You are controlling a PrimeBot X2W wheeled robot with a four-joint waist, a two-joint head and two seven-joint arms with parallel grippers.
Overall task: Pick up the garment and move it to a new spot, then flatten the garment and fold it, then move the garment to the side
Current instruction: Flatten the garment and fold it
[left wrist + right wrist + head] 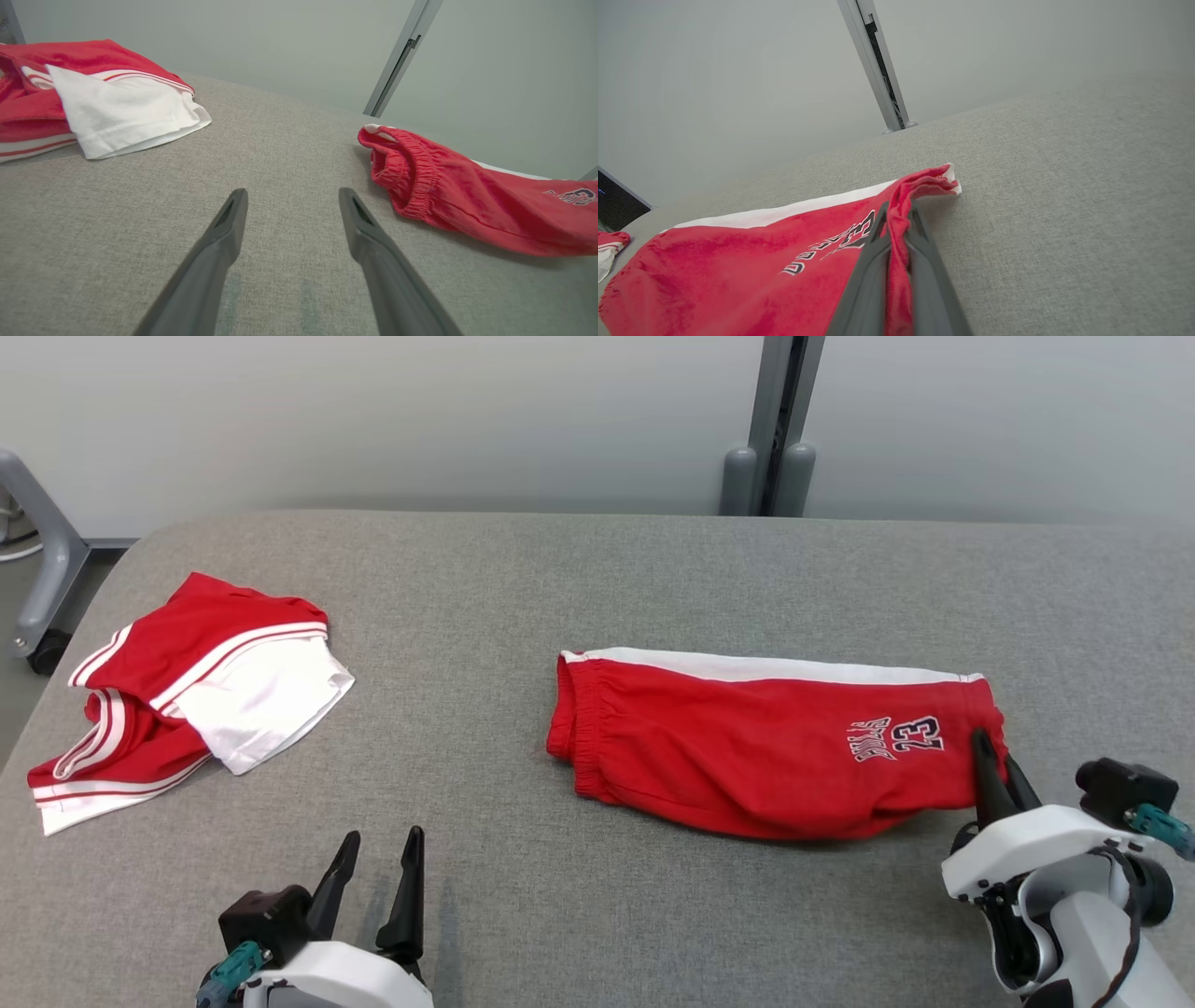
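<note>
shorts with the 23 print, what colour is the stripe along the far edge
White stripe on red shorts; head view shows it best.

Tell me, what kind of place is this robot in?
Probably a robot test room for folding clothes: a grey fabric table, a bare wall, red shorts and another red-and-white garment.

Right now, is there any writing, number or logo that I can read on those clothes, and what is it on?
"23": printed on the red shorts, near the end that the right gripper pinches.
"BULLS": arched lettering beside the number, seen turned round; that is my best reading.
The red and white garment at the left shows no print that I can read.
</note>
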